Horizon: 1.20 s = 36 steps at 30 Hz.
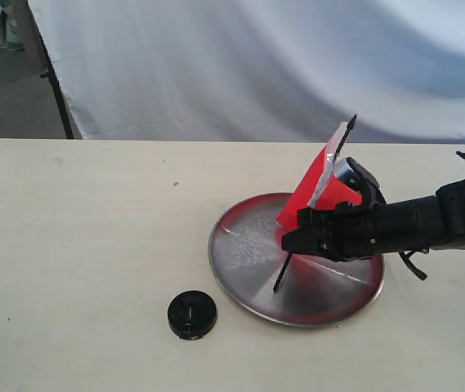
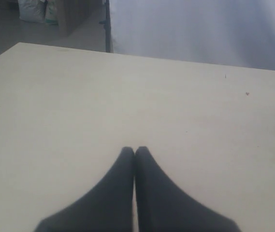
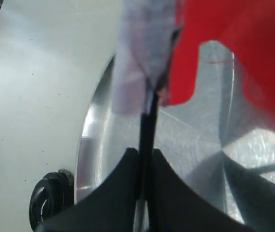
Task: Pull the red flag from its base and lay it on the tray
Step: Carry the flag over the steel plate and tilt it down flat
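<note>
No text, label or number can be read anywhere (all surfaces plain).

Soft even light; glare on the tray (image 1: 244, 249).

R claw (image 3: 146, 153) clamped on thin blk pole (image 3: 149, 121) of red flag (image 3: 224, 43); whitish strip (image 3: 137, 53) blurred, v. close to lens. Beneath claw: tray (image 3: 93, 130), red cloth hanging over it. On counter (image 3: 40, 82): base (image 3: 50, 199), just outside tray rim, apart from pole
</note>
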Motion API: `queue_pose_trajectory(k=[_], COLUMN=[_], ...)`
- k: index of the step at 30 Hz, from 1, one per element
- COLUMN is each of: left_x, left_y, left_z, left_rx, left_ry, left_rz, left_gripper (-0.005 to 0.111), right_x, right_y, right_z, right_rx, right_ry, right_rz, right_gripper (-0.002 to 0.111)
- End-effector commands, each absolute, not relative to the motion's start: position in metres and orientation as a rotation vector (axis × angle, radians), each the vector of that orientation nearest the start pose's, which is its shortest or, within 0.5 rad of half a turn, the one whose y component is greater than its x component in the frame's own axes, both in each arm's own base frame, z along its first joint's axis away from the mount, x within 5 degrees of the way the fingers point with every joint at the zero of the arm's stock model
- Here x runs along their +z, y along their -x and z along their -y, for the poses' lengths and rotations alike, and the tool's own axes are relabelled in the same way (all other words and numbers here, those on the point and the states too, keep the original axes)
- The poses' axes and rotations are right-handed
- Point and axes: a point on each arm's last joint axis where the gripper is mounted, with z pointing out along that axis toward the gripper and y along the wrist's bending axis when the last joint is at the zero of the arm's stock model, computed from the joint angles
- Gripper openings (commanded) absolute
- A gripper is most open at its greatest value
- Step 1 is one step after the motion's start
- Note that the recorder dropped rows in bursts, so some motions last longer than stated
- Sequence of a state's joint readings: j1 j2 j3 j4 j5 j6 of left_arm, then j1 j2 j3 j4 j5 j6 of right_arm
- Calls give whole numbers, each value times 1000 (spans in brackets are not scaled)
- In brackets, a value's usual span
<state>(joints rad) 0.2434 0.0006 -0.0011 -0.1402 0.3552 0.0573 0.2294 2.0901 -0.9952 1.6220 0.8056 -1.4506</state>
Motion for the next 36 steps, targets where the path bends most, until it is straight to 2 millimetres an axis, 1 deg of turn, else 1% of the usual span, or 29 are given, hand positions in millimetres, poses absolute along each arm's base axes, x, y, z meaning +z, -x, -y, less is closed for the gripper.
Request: queue_pose_trajectory(k=[1,6,10,15,16,18,19,21,22,23,24,27,29,34,36], left_x=[181,181,181,181,181,181,181,181,181,181,181,181,181,181,181], left_y=[-53,-53,-53,-53,-53,-53,-53,-53,-53,-53,-53,-53,-53,-53,-53], left_z=[-9,-9,-9,-9,-9,-9,-9,-9,-9,-9,-9,-9,-9,-9,-9], left_rx=[78,78,78,78,78,78,78,78,78,78,78,78,78,78,78], left_ry=[257,257,257,257,257,257,257,257,257,257,257,257,257,257,257], left_rz=[-1818,-1818,-1818,-1818,-1818,-1818,-1818,-1818,-1818,-1818,-1818,-1818,-1818,-1818,-1818], left_gripper=[0,0,0,0,0,0,0,0,0,0,0,0,0,0,0], right_x=[85,72,63,61,61,61,61,60,60,60,60,60,61,68,70], right_y=[-335,-334,-333,-333,-333,-332,-332,-332,-332,-332,-332,-332,-331,-326,-325], right_z=[-144,-143,-142,-142,-142,-142,-142,-142,-142,-142,-142,-142,-142,-148,-149], right_rx=[1221,1225,1217,1208,1207,1202,1199,1197,1197,1197,1198,1198,1211,1363,1404], right_ry=[344,241,227,246,251,271,282,292,292,292,287,287,291,328,315], right_rz=[-2514,-2586,-2611,-2610,-2608,-2608,-2610,-2613,-2613,-2613,-2615,-2615,-2612,-2569,-2567], right_gripper=[0,0,0,1,6,21,43,65,74,78,78,72,72,72,72])
